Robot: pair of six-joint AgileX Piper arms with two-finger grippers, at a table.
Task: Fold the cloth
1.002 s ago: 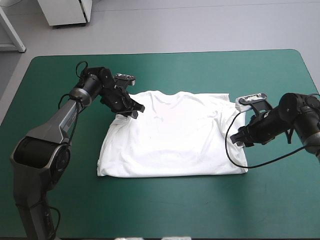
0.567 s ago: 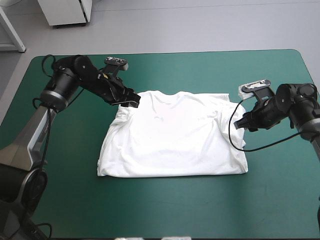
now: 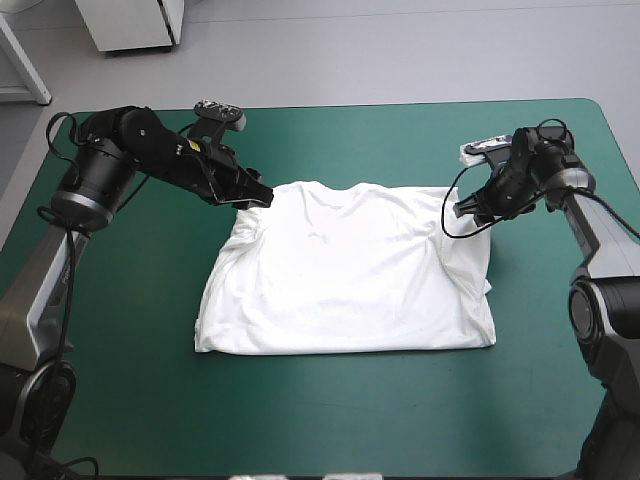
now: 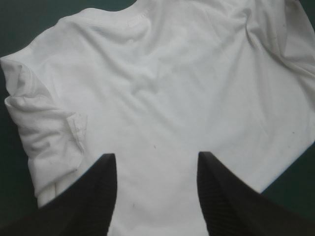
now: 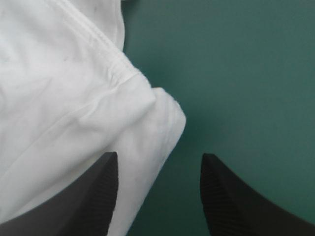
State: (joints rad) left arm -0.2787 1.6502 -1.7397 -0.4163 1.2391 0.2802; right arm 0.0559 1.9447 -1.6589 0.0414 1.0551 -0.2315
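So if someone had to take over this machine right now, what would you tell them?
Left gripper: open, holding nothing, over the far left shoulder of the white short-sleeved T-shirt.
Right gripper: open, holding nothing, at the far right shoulder corner.
The T-shirt lies spread flat on the teal-green table, and its sleeves look tucked in.
Done: spreading.
Left: grip both shoulders and fold.

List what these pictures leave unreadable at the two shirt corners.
- High view: whether the left gripper touches the T-shirt; the gripper itself covers the contact spot.
- High view: the same for the right gripper, too small to tell.
- Right wrist view: most of the T-shirt, cut off by the picture's edge.
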